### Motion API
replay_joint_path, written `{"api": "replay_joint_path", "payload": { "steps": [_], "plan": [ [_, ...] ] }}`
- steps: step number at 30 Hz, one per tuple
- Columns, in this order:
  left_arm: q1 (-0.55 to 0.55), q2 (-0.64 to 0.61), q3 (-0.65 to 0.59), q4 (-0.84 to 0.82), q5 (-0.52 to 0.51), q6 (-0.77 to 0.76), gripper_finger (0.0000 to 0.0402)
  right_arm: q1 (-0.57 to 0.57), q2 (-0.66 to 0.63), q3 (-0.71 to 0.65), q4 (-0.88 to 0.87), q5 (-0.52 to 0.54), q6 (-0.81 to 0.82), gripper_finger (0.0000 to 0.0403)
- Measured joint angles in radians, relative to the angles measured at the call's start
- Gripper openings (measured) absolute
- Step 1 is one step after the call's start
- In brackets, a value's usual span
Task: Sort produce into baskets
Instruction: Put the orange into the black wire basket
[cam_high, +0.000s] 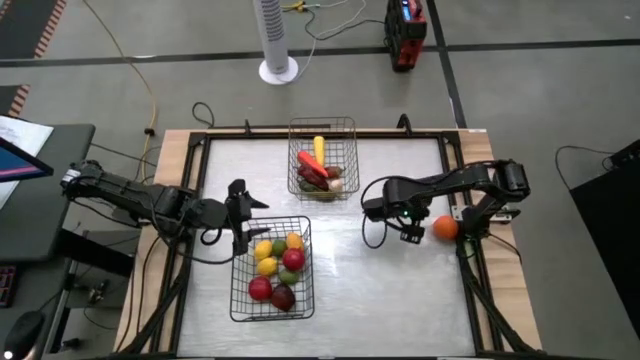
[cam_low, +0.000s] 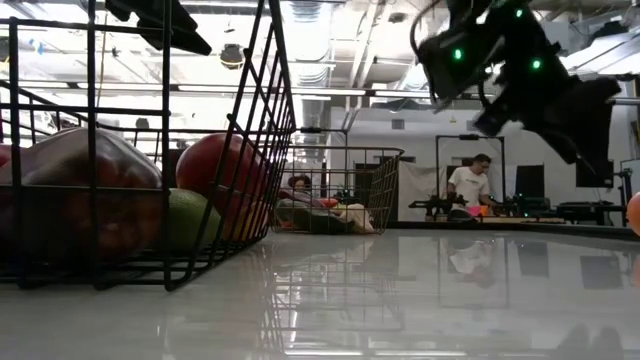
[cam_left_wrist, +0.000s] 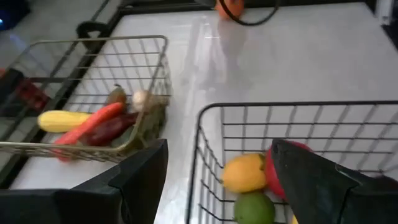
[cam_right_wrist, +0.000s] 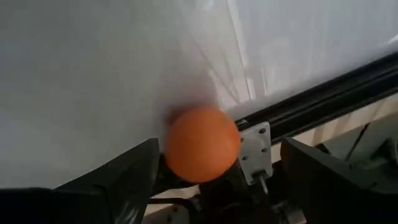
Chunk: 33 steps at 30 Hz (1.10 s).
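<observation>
Last loose piece: orange (cam_right_wrist: 202, 144) at counter (cam_high: 400, 290) right edge, against black frame rail. Right tool (cam_right_wrist: 214, 180) spread wide, still beside orange, not yet closed. Lower squarely, pinch gently, avoid rail; carry to fruit basket (cam_high: 272, 312). Left tool (cam_left_wrist: 217, 180) parted, idle over basket rim.

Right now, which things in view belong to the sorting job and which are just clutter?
Job:
- orange, loose at the table's right edge, in front of the open right gripper
- near basket with round fruit
- far basket with vegetables
- left gripper, open by the near basket

Clutter:
- white tower fan
- red box on the floor
- yellow cable
</observation>
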Motion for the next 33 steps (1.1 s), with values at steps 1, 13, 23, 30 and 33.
{"api": "replay_joint_path", "payload": {
  "steps": [1,13,23,30,33],
  "plan": [
    [-0.001,0.0,0.0,0.001,-0.014,0.0,0.0274,-0.009,0.0,-0.01,0.005,0.0,-0.007,0.036],
    [-0.002,0.0,0.0,0.009,-0.096,-0.005,0.0274,-0.053,0.065,-0.115,0.009,-0.004,-0.145,0.0361],
    [-0.002,0.0,0.0,-0.021,-0.089,-0.012,0.0274,-0.078,0.111,-0.161,0.025,-0.112,-0.077,0.0391],
    [-0.002,0.0,0.0,-0.054,-0.078,-0.032,0.0274,-0.098,0.111,-0.303,0.065,-0.108,-0.075,0.0396],
    [-0.002,0.0,0.0,-0.057,-0.071,-0.031,0.0274,-0.109,0.111,-0.368,0.081,-0.105,-0.077,0.0391]
  ]
}}
